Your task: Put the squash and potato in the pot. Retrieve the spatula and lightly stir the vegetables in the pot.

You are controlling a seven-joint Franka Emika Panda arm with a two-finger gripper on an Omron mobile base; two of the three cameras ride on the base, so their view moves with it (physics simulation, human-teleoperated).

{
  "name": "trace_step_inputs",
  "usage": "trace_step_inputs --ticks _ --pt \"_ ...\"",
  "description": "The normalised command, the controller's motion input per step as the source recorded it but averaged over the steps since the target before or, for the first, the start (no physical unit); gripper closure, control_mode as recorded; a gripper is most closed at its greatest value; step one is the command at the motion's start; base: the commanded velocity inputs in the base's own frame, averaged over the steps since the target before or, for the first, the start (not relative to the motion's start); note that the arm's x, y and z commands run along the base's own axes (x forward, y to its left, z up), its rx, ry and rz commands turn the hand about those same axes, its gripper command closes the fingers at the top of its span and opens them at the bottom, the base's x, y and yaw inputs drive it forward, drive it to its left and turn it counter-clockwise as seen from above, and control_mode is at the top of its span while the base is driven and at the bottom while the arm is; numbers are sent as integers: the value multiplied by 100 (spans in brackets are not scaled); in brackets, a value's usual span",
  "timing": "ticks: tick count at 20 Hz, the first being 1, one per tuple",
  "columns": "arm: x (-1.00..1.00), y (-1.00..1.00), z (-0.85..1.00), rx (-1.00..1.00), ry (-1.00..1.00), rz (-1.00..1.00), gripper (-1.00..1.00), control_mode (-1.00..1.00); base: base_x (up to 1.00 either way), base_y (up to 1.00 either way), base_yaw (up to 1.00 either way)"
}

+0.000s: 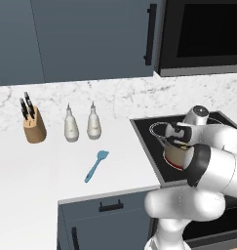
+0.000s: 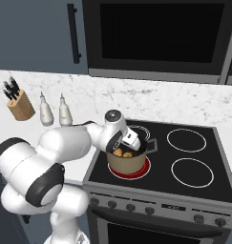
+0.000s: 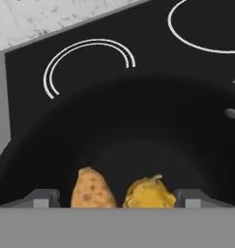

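The black stovetop [image 2: 203, 186] sat set into the white counter [image 1: 51, 161], with a marbled backsplash [image 2: 194, 102] behind and a dark microwave [image 2: 160, 35] above; no brand, label or lettering could be read on any of them. The pot [image 2: 128, 164], beige-sided with a black rim, stood on the stove's near-left burner, which glowed red at its edge; the robot's gripper [image 2: 129, 142] hung right over the pot's mouth, and in the hand view its fingertips [image 3: 41, 198] stood wide apart with nothing between them, so the grasp was released. Inside the pot lay the potato [image 3: 92, 190] and, just beside it on its right in the hand view, the lumpy yellow squash [image 3: 149, 193]. The light blue spatula [image 1: 96, 166] lay flat on the counter, left of the stove and well apart from the pot; behind it stood two white bottles [image 1: 82, 123] and a wooden knife block [image 1: 33, 125], all unlabelled.
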Motion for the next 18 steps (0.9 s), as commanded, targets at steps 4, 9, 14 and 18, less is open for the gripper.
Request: trace_step_inputs --ticks 4,9,14,18 --pt "-19 0 87 7 0 9 -100 -100 0 0 0" --pt "-86 11 100 3 0 8 -100 -100 0 0 0" --pt "-80 84 100 -4 5 21 -100 -100 0 0 0" --pt "-52 100 74 -18 20 35 -100 -100 0 0 0"
